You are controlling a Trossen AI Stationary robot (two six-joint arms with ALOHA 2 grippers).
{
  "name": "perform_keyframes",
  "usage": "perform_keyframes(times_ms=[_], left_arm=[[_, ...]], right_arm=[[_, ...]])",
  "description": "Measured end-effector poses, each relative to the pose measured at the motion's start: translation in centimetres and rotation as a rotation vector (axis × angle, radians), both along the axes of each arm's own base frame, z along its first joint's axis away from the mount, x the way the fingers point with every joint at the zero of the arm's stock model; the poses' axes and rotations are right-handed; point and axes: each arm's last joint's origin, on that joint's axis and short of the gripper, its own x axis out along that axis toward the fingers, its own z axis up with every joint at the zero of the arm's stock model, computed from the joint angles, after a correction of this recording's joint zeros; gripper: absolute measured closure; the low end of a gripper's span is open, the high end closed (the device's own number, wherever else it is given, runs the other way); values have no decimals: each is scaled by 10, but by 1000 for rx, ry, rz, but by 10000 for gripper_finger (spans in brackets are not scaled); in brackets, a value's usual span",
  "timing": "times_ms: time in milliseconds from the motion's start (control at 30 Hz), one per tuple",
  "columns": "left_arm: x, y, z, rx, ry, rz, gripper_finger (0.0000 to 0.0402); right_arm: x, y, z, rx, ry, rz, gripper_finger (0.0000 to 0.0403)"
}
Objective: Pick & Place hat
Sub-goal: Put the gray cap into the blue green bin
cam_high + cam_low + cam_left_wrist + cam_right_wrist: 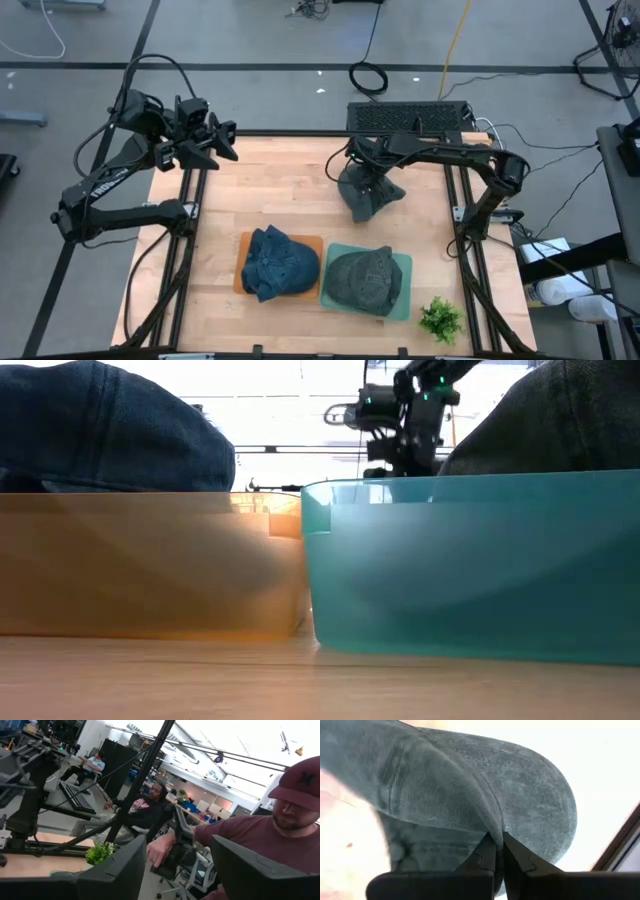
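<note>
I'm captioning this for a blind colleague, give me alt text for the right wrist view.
The right gripper is shut on the edge of a grey hat, which fills most of the view against a pale, bright background.

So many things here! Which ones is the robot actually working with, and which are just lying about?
Part of the job:
- grey hat, pinched by the right gripper
- blue hat in the orange tray
- green-grey hat in the teal tray

Lying about:
- small green plant
- keyboard behind the table

No legible text or labels.
</note>
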Motion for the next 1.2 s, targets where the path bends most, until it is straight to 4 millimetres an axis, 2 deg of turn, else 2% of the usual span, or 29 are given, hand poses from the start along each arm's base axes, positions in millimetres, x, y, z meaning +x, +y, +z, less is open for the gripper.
perform_keyframes(times_ms=[267,533,833,1000,1200], left_arm=[[0,0,0,3,-7,8,172],[1,2,1,-47,-26,85,172],[2,4,2,-110,-17,125,172],[2,4,2,-115,-21,136,172],[2,4,2,-116,-21,136,172]], right_arm=[[5,31,44,9,37,98,402],[11,69,88,-15,-12,237,403],[8,124,133,-29,-102,426,403],[5,157,145,-40,-147,565,403],[-5,187,143,-12,-106,695,403]])
